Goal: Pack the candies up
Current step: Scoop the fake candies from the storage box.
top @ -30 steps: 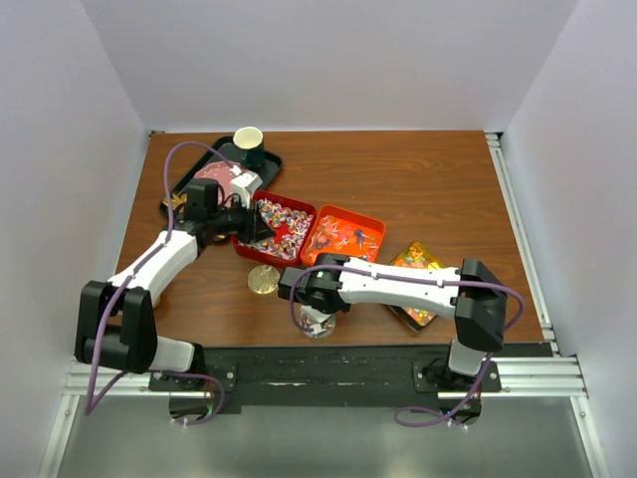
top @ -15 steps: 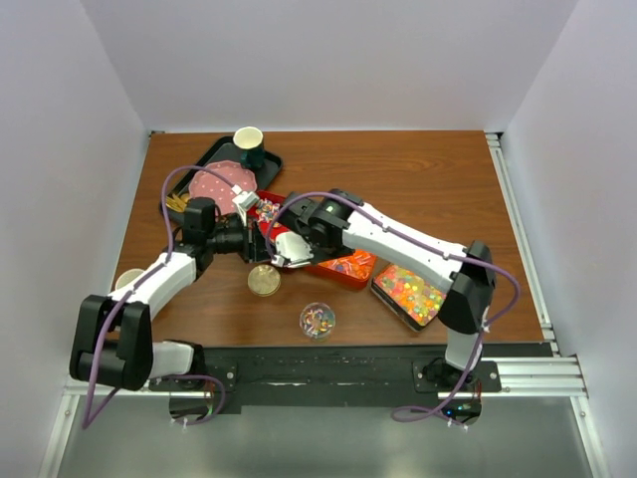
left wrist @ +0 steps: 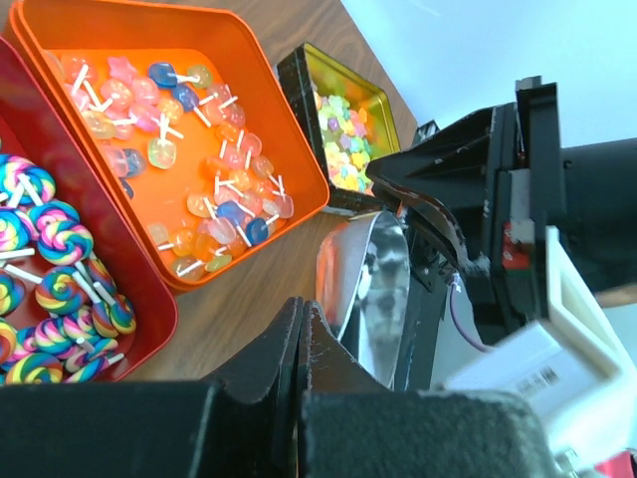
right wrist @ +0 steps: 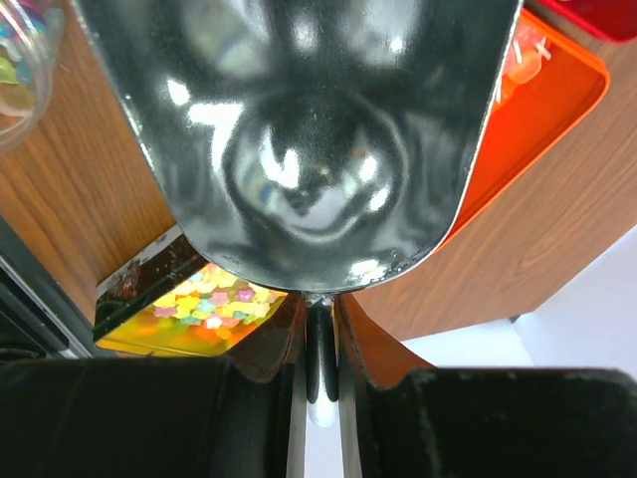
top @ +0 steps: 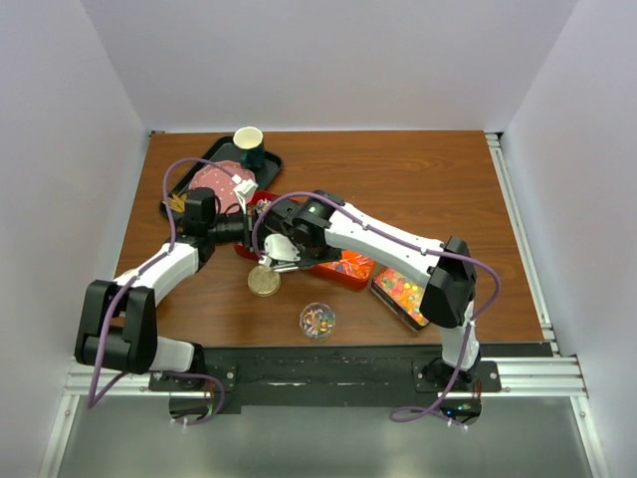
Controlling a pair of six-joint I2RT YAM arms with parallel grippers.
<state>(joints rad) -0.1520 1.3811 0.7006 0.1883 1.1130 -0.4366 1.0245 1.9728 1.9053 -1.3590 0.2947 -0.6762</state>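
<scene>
Swirled lollipop candies (left wrist: 48, 261) fill a red tray (left wrist: 149, 299), and unwrapped lollipops (left wrist: 189, 149) lie in an orange tray (top: 350, 269). Star-shaped candies (left wrist: 348, 139) fill a black tin (top: 402, 291). A clear jar (top: 318, 320) near the front edge holds some candies. My right gripper (top: 277, 249) is shut on the handle of a silver scoop (right wrist: 299, 129), held over the trays' near side. The scoop also shows in the left wrist view (left wrist: 376, 284). My left gripper (top: 246, 230) is shut and empty at the red tray's left side, close to the scoop.
A round gold lid (top: 264, 281) lies on the wood in front of the trays. A black tray (top: 199, 161) with a pink plate (top: 214, 181) and a cup (top: 248, 146) stands at the back left. The jar's edge shows in the right wrist view (right wrist: 18, 60).
My right arm has swung with the scoop from over the jar to the trays, then a little left. The orange tray and tin sit nearer the front. My left gripper shifted slightly.
</scene>
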